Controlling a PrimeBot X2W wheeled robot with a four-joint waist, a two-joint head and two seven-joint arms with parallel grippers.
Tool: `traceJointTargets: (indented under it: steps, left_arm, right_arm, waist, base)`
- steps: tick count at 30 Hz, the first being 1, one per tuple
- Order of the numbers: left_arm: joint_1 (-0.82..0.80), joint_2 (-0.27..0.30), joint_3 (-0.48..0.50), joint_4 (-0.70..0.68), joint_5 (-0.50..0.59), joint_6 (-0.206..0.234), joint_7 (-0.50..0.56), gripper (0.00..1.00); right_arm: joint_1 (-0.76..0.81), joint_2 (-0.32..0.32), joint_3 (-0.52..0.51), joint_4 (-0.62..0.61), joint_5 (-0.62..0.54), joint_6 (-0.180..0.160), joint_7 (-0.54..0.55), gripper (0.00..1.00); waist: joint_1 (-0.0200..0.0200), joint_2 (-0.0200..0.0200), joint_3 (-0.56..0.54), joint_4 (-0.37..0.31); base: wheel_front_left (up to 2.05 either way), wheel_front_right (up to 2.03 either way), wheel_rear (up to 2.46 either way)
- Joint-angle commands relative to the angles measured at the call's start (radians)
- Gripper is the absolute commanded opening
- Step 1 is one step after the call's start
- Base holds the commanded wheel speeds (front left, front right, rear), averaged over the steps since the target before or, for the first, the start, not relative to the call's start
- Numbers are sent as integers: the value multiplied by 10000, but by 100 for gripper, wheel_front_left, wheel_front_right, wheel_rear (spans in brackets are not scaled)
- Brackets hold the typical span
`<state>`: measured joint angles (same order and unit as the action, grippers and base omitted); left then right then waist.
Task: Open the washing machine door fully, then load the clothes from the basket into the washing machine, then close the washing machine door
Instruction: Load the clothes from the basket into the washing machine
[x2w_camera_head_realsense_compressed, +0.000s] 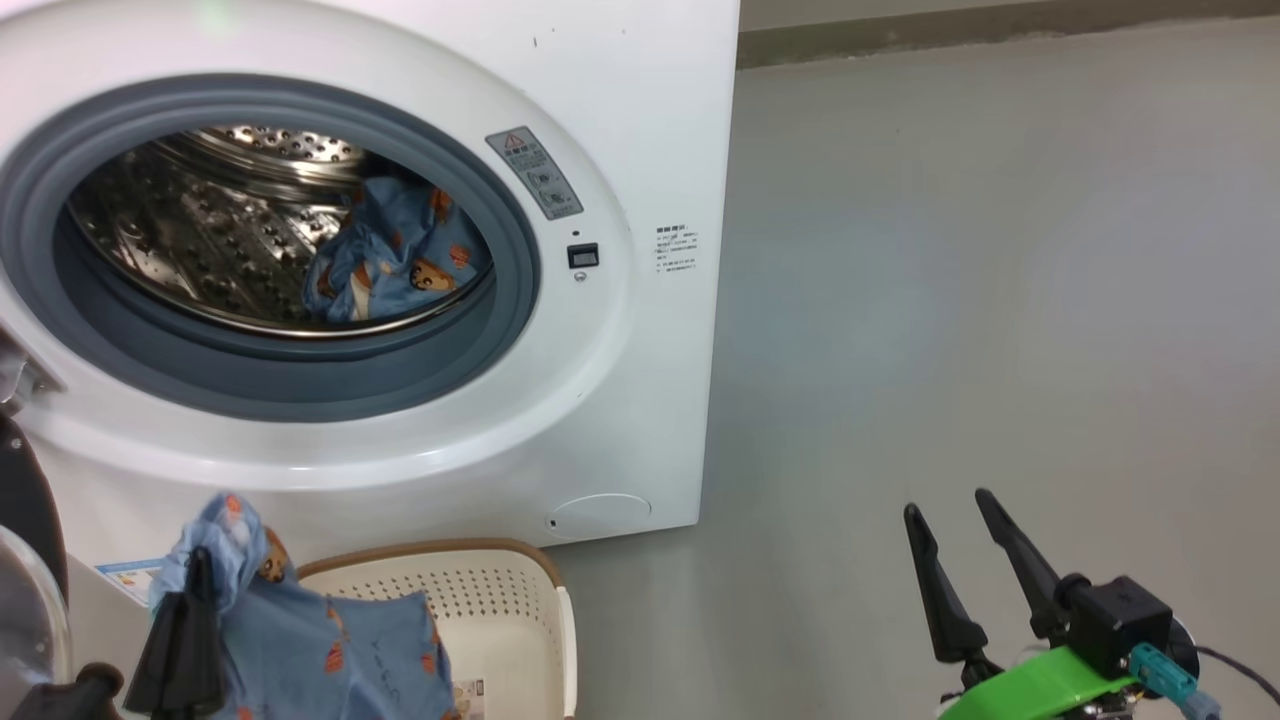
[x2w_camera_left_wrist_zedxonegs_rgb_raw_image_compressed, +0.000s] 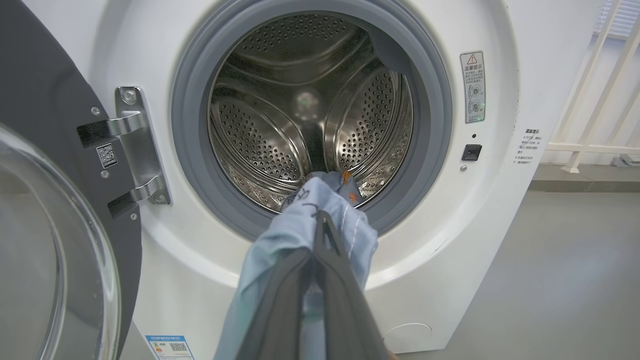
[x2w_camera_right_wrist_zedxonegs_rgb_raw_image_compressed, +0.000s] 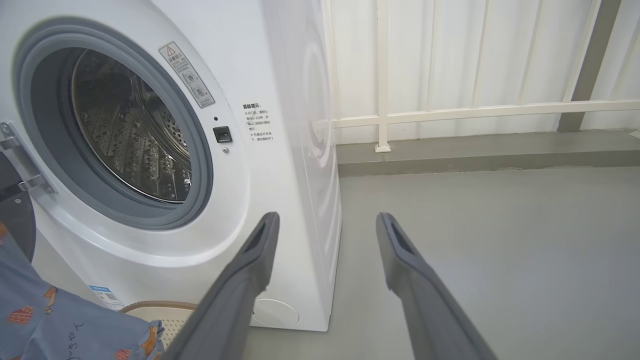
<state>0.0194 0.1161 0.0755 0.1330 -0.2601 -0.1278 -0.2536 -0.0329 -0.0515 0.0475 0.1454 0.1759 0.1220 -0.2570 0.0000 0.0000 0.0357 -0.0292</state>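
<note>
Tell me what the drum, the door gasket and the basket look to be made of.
Drum: metal, likely stainless steel. It has a polished finish with mirror-like reflections and rows of punched holes.
Gasket: looks like rubber. It is matte grey-blue and smooth, with no glare.
Basket: seemingly plastic. It is cream and slightly satin, with even moulded perforations. Its brown rim looks woven, material unclear.
</note>
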Motion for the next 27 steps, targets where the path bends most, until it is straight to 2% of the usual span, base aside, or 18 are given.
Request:
traceJointTargets:
  steps: [1,10,18,22,27]
  left_arm:
    - [-113,122,433,-326,134,9,-82,0]
    - [86,-163,500,-415,240,-4,-82,0]
    - [-343,-221,432,-346,230,-18,-82,0]
    - [-947,-66,362,-226,207,-24,-82,0]
    - [-1890,408,56,-24,147,-26,-82,0]
  right_arm:
    - [-40,13,188,-247,-89,87,-48,100]
    - [9,13,170,-306,-111,87,-48,100]
    - [-87,13,183,-407,-51,87,-48,100]
    - [-236,13,220,-511,-50,87,-48,100]
    - [-421,13,360,-563,68,87,-48,100]
  waist:
    - [0,0,-44,22]
    - [0,0,37,40]
    - [0,0,664,-64]
    - [0,0,1111,-130]
    - [0,0,1572,-241]
  base:
    - [0,0,0]
    - [0,0,0]
    - [0,0,0]
    - [0,0,0]
    - [0,0,0]
